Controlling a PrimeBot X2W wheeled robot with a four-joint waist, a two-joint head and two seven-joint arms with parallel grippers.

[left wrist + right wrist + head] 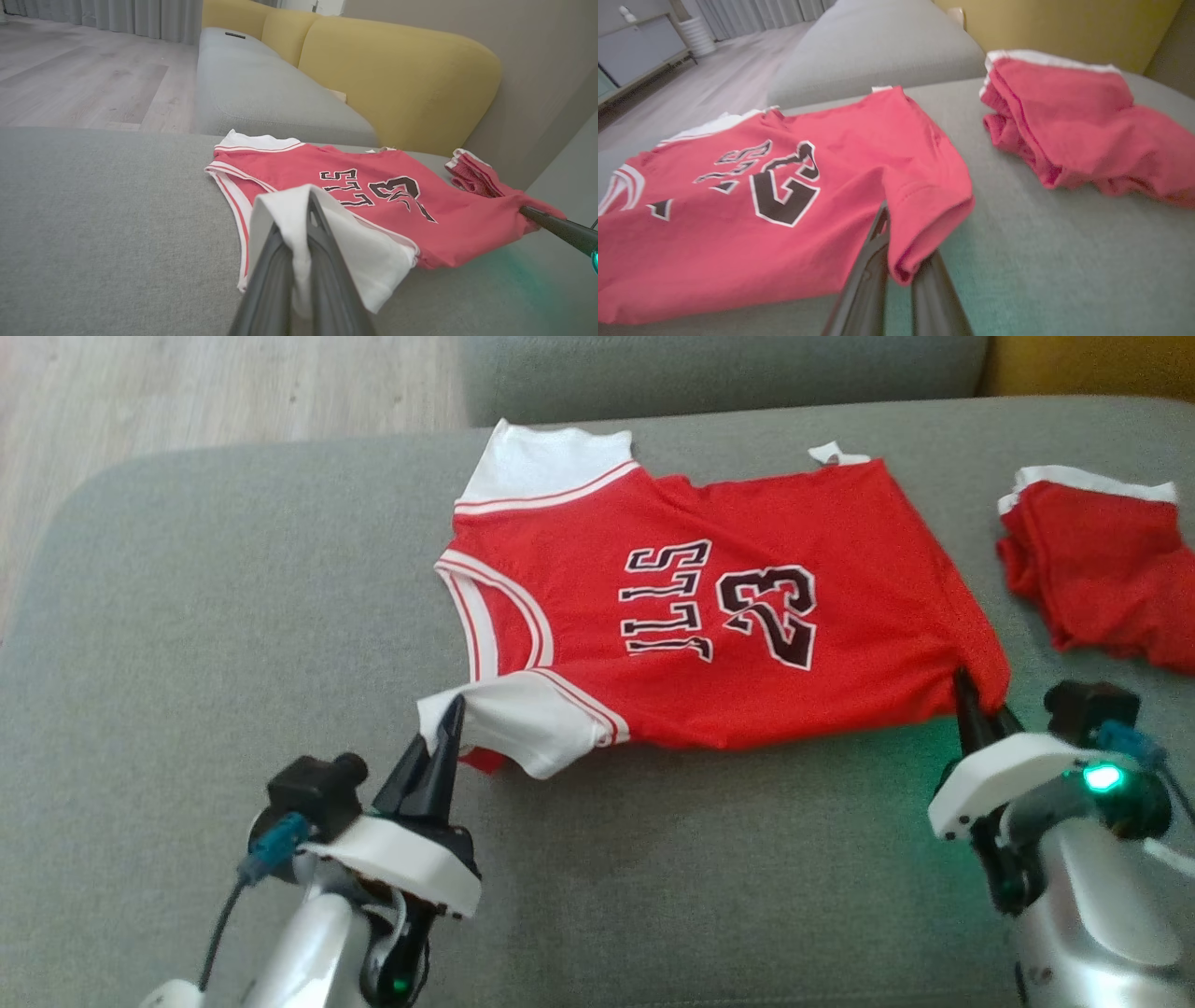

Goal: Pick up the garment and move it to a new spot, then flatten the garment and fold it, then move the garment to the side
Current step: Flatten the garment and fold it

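Note:
The garment is a red jersey with white sleeves and a black "23", spread flat on a grey sofa cushion. My left gripper is shut on the near white sleeve, lifting its edge slightly. My right gripper is shut on the jersey's near hem corner; red cloth folds over between its fingers. The right gripper also shows at the right edge of the left wrist view, clamped on that corner.
A second red piece of clothing with a white band lies crumpled at the cushion's right. A yellow sofa back rises beyond, another grey cushion beside it. Wooden floor lies past the cushion's far left edge.

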